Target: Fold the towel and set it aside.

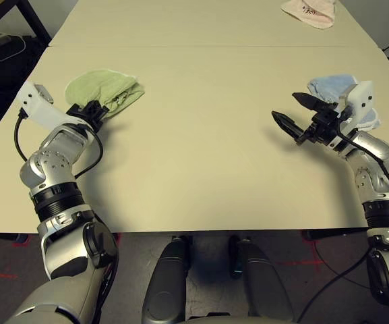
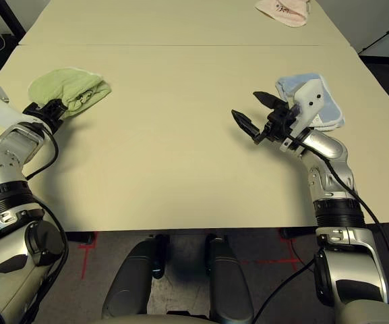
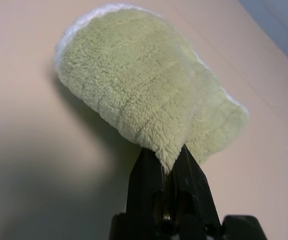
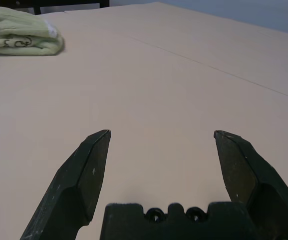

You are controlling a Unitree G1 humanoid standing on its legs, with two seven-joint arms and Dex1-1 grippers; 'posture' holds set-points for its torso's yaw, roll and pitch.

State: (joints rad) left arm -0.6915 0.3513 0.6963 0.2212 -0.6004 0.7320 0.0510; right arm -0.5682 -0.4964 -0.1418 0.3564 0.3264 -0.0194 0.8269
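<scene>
The table is a pale beige surface spanning the whole scene, with a thin seam running left to right across its far part.

The left arm reaches forward along the left edge of the table. The right arm reaches in from the right, angled toward the centre.

The towel, light green terry with white corded edging, lies folded into a compact bundle on the left side of the table, just beyond the left gripper. A small dark handwritten mark is visible on its side in the right wrist view.

The blue towel lies folded on the right side of the table, partly hidden behind the right wrist. The pink cloth lies at the far right edge, well apart from everything else.

The left gripper is clamped on the near edge of the towel; its two black fingers pinch a fold of the terry between them. The right gripper has its fingers spread wide with nothing between them, hovering above bare table near the blue towel.
</scene>
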